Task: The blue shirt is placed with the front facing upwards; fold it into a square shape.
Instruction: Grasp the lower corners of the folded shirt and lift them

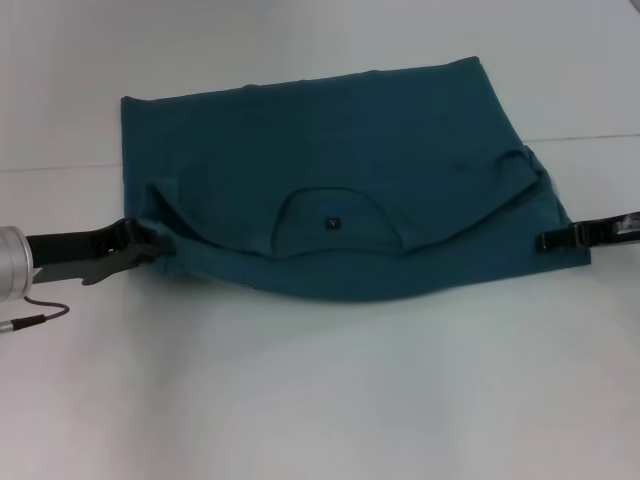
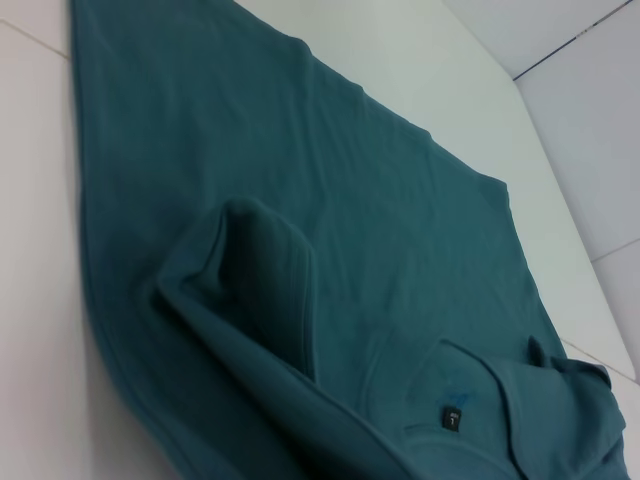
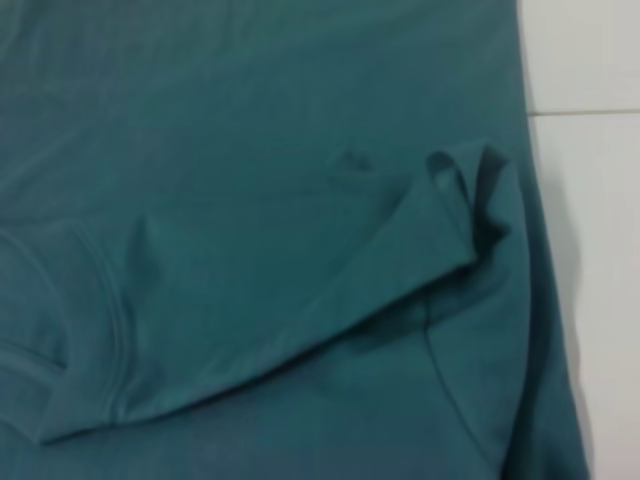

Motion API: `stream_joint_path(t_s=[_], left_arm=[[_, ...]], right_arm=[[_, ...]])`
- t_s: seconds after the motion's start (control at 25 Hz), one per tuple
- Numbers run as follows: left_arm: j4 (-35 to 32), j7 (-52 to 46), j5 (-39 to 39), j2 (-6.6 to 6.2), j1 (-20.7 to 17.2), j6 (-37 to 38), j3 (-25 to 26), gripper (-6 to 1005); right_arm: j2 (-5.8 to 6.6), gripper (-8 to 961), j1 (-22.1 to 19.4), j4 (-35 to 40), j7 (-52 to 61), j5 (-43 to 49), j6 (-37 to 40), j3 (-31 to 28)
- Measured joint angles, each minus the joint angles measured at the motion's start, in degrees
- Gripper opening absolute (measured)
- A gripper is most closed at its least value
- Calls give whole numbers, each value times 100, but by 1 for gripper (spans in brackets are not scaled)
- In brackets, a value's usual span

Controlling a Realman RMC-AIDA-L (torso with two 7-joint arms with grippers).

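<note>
Head view — left gripper (image 1: pixel 150 250) and right gripper (image 1: pixel 548 240) touch blue shirt (image 1: pixel 330 160) edges

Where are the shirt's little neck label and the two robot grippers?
dark label (image 1: pixel 333 222), head view, middle of the blue shirt's neckline.
left gripper (image 1: pixel 148 250), head view, fingers at the shirt's edge.
right gripper (image 1: pixel 548 240), head view, fingertips at the opposite edge.

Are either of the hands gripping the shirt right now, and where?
Cannot be told. Left hand and right hand sit at the blue shirt's near side edges.
</note>
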State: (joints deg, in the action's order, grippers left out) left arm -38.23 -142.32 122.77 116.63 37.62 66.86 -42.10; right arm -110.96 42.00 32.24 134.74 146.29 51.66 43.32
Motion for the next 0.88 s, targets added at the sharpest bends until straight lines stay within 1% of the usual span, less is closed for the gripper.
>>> stream_joint_path(t_s=[0.32, 0.52, 0.76, 0.88], left_arm=[[0, 5, 0, 13, 0, -7, 0, 57], [0, 6, 1, 20, 0, -7, 0, 57], [-28, 4, 0, 37, -1, 7, 0, 56], [-57, 3, -8, 45, -14, 23, 0, 56]], right_arm=[[-64, 687, 24, -89, 1, 25, -118, 23], [-66, 683, 29, -125, 14, 32, -108, 27], [21, 678, 80, -271, 169, 26, -37, 5], [43, 675, 87, -271, 208, 41, -42, 21]])
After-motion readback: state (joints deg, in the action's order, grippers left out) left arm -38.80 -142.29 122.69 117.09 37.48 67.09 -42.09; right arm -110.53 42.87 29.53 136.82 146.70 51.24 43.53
